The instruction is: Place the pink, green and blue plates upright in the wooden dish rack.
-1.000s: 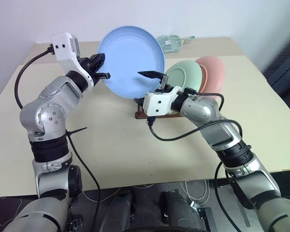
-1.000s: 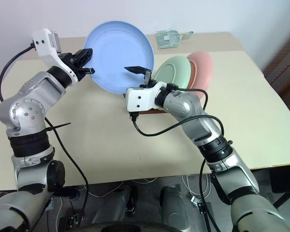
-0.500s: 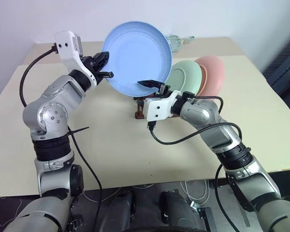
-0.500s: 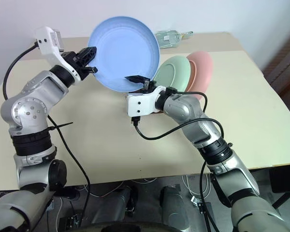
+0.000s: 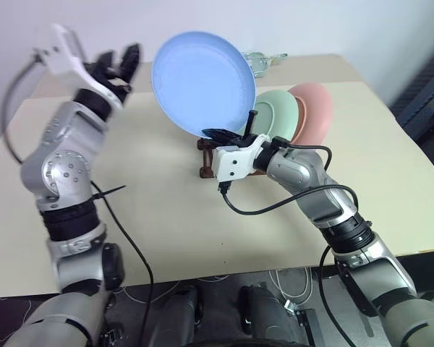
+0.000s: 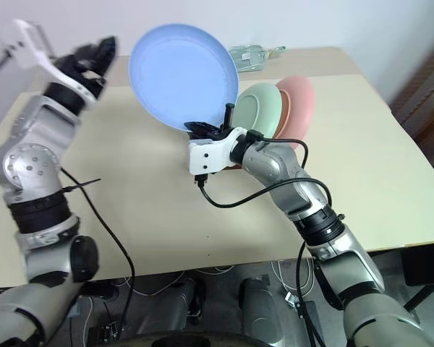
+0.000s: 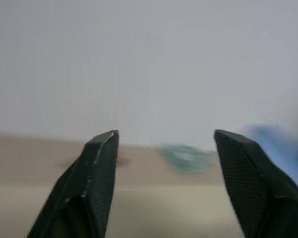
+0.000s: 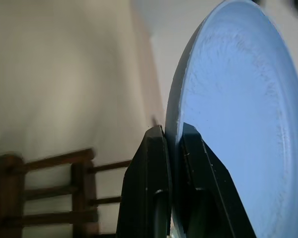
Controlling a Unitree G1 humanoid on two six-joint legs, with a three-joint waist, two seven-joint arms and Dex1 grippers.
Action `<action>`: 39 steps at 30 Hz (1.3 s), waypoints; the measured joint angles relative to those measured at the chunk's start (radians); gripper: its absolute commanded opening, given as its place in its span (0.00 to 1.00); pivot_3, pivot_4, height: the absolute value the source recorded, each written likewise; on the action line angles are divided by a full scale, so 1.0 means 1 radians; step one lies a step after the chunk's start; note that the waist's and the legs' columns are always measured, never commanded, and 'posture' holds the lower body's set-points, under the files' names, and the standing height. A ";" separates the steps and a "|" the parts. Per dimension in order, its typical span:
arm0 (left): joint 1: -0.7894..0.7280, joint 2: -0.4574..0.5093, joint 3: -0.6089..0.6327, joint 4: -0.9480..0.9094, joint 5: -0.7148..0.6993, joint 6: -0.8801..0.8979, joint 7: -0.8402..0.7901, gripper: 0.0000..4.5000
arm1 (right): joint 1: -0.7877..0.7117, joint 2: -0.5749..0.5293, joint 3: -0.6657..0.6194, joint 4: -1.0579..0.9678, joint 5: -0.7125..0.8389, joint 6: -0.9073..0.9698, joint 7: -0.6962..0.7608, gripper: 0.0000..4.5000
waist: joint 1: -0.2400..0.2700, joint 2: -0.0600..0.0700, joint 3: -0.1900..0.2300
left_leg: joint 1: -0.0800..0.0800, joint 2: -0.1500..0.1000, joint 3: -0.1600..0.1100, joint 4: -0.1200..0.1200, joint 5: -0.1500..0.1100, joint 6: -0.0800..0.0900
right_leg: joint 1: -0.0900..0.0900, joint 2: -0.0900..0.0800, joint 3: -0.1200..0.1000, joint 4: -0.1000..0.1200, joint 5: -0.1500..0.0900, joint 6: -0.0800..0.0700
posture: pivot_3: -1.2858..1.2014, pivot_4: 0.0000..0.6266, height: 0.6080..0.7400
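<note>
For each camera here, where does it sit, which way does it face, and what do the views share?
Left and right eye views: head, looking down at the table; both arms show.
Left wrist view: looks past open fingers of the left gripper toward the wall.
Right wrist view: right gripper shut on the blue plate, wooden dish rack below.
Shared: blue plate, rack; head views add the green plate and pink plate.

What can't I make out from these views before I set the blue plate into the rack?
- Wooden dish rack: in the eye views, mostly hidden behind the right gripper and its wrist camera; the free slots cannot be counted.
- Green plate and pink plate: their lower edges are hidden behind the right arm, so their seating in the pegs is unclear.
- Object at the table's far edge: partly behind the blue plate, too small to identify.
</note>
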 measured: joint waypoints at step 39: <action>0.602 -0.038 -0.297 -0.024 0.236 -0.348 -0.439 0.66 | 0.058 0.397 -0.366 -0.202 1.077 0.887 -0.389 0.68 | 0.003 0.003 0.000 | -0.002 0.001 -0.002 0.000 -0.006 0.006 | -0.005 -0.004 -0.001 0.000 -0.001 -0.003 | 0.52 0.24 0.84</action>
